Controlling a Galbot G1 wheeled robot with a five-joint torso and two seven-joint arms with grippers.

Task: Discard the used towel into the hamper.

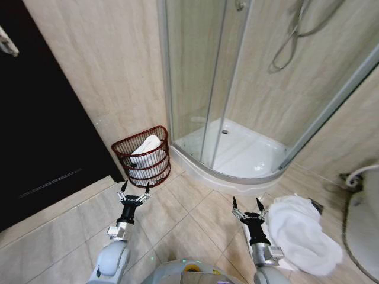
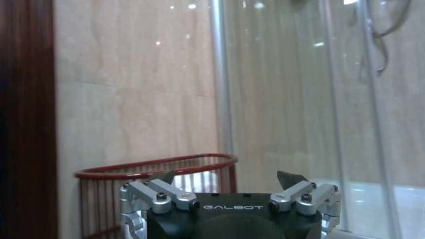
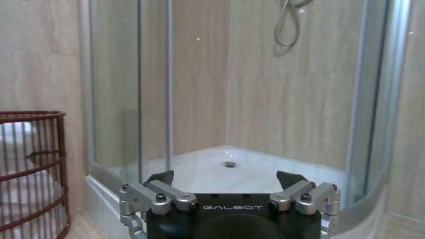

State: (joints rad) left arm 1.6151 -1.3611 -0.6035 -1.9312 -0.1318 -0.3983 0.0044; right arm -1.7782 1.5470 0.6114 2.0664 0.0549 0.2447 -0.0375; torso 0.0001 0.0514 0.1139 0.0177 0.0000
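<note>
Right gripper (image 1: 249, 204) beside towel (image 1: 302, 234).

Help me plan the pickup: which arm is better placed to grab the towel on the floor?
The right. Its tool hangs open right beside the white towel, while the left tool, also open, hovers near the hamper, farther from it.

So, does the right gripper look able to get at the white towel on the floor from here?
Probably yes. The towel lies heaped on the tiles right beside the right gripper, which is open and empty, with nothing between them. The left gripper hangs open near the hamper.
</note>
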